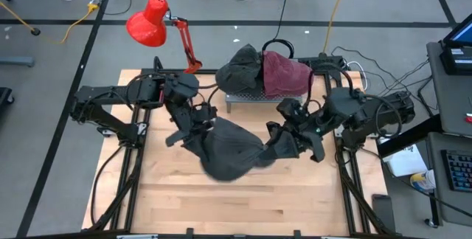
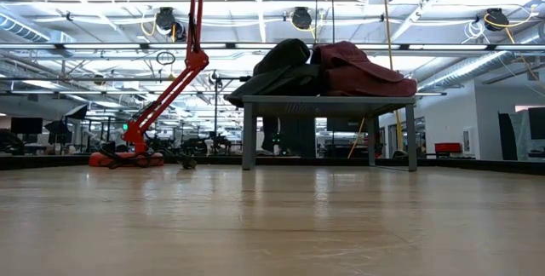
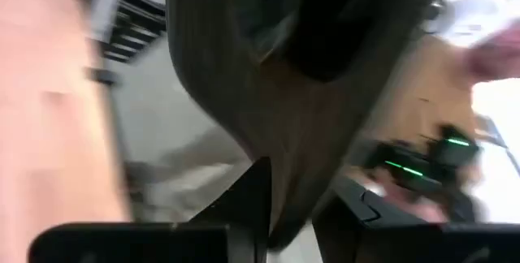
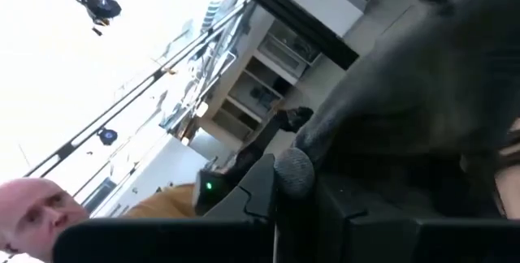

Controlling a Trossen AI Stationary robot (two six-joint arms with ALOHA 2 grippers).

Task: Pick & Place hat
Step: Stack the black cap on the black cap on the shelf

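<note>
A dark grey hat (image 1: 228, 150) hangs between my two grippers over the middle of the table. It does not show in the low view, so it is lifted clear of the wood. My left gripper (image 1: 193, 132) is shut on the hat's left side, and my right gripper (image 1: 284, 139) is shut on its right side. In the left wrist view the grey cloth (image 3: 276, 92) fills the picture above my fingers. The right wrist view shows the hat (image 4: 431, 92) spreading away from my fingers. My left gripper pinches the hat's left edge (image 3: 294, 183) between its two fingers (image 3: 253, 202), coming from the table's left. The cloth runs up and away from the fingers, and the hat is lifted clear. My right gripper pinches the hat's rolled right rim (image 4: 294, 170) between its two fingers (image 4: 258, 183), coming from the table's right. The rim sits at the fingers' free ends, and the hat hangs clear of the table.
A small metal stand (image 1: 254, 97) at the table's far side carries a dark hat (image 1: 243, 66) and a maroon hat (image 1: 286, 75), both also visible in the low view (image 2: 328, 101). A red desk lamp (image 1: 151, 21) stands at the far left. A person shows in the right wrist view.
</note>
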